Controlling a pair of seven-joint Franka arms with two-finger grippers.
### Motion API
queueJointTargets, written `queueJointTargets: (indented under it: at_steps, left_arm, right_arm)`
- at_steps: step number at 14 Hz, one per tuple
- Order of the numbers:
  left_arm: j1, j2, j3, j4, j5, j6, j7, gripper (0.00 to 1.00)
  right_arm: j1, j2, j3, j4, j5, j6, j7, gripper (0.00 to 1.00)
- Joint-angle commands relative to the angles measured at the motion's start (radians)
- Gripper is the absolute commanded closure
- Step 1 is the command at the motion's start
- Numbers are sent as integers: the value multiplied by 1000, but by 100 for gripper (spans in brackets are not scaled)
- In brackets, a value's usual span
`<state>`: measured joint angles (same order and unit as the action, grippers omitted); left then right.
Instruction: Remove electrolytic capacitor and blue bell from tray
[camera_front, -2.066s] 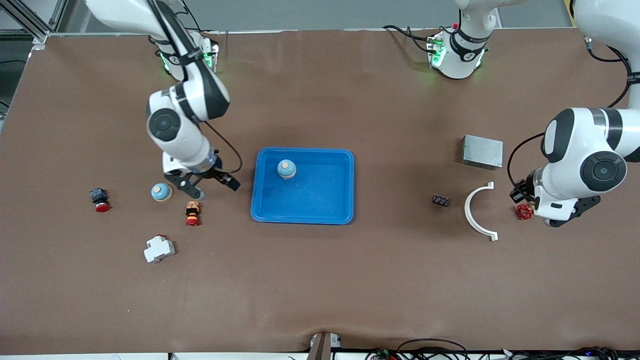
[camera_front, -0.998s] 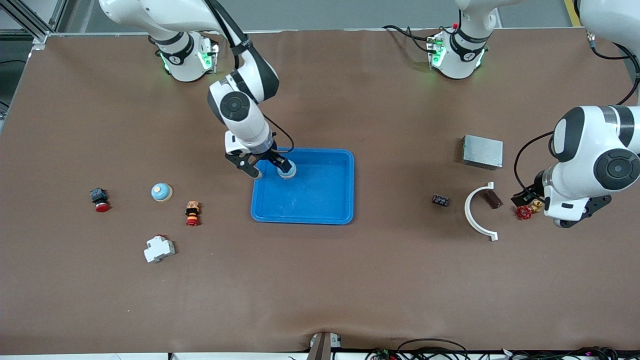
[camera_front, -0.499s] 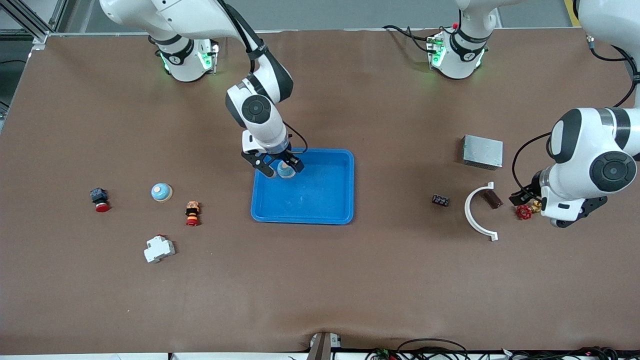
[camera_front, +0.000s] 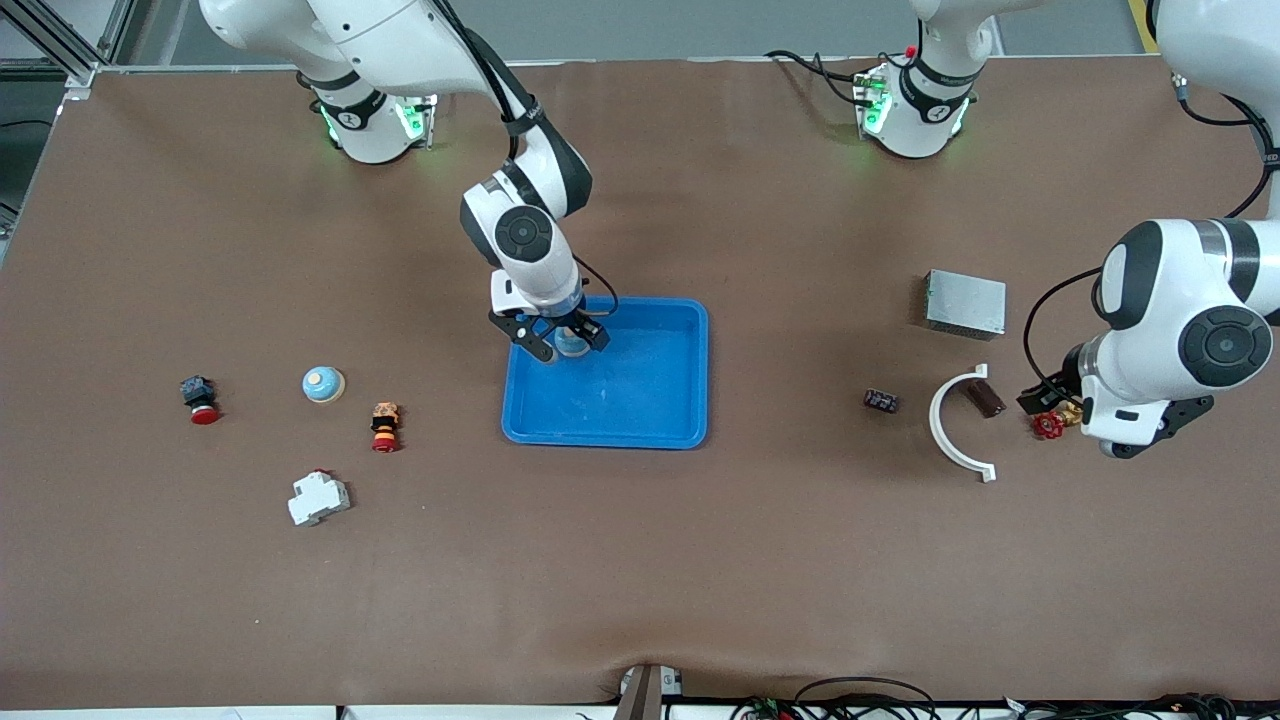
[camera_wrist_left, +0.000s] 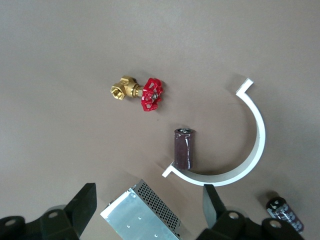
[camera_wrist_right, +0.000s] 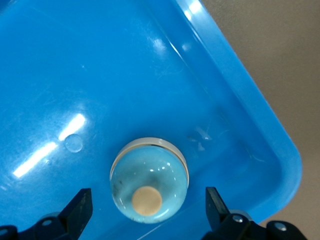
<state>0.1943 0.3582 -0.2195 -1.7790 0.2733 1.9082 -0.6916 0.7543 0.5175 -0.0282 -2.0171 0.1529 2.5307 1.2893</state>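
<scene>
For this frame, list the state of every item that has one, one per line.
right gripper: open, straddling the bell in the tray
left gripper: open, near the red-handled valve
bell in tray: upright, unheld
blue tray: holds only that bell
brown capacitor: lying inside white bracket's curve
second bell: upright on table

bell in tray (camera_front: 572, 343): partly covered by the right gripper (camera_front: 562, 341) in the front view; much of its pale blue shows between the fingers.
blue tray (camera_wrist_right: 260, 125): cut off by the right wrist view's edges; only one corner shows.
left gripper (camera_front: 1040, 402): largely tucked under the arm's white wrist in the front view.
metal box (camera_wrist_left: 142, 212): cut by the left wrist view's edge.
small black part (camera_wrist_left: 284, 212): partly covered by a finger in the left wrist view; too small in the front view to tell what it is.
</scene>
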Motion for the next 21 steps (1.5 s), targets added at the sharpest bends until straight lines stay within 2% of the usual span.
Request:
queueJointTargets:
  at_steps: [1, 9, 11, 12, 15, 16, 21]
  left_arm:
    - [-9, -4, -6, 21, -23, -1, 9, 0]
    - [-7, 2, -24, 42, -37, -9, -9, 0]
    - [-7, -5, -26, 49, -37, -11, -8, 0]
    - [-7, -5, -26, 59, -37, -15, -6, 0]
    - [-3, -11, -43, 64, -37, -24, -2, 0]
    - [-1, -18, -46, 64, -37, -25, 0, 0]
    - [-3, -45, -49, 76, -36, -35, 3, 0]
  right_arm:
    - [13, 22, -15, 37, -22, -4, 21, 0]
    - [11, 44, -15, 52, -24, -4, 19, 1]
    - [11, 44, -15, 55, -26, -4, 19, 15]
    - [11, 44, -13, 58, -26, -4, 19, 26]
    - [11, 50, -13, 67, -30, -4, 19, 97]
    - [11, 50, -13, 69, -30, -4, 19, 100]
    - [13, 50, -13, 69, -30, -4, 19, 100]
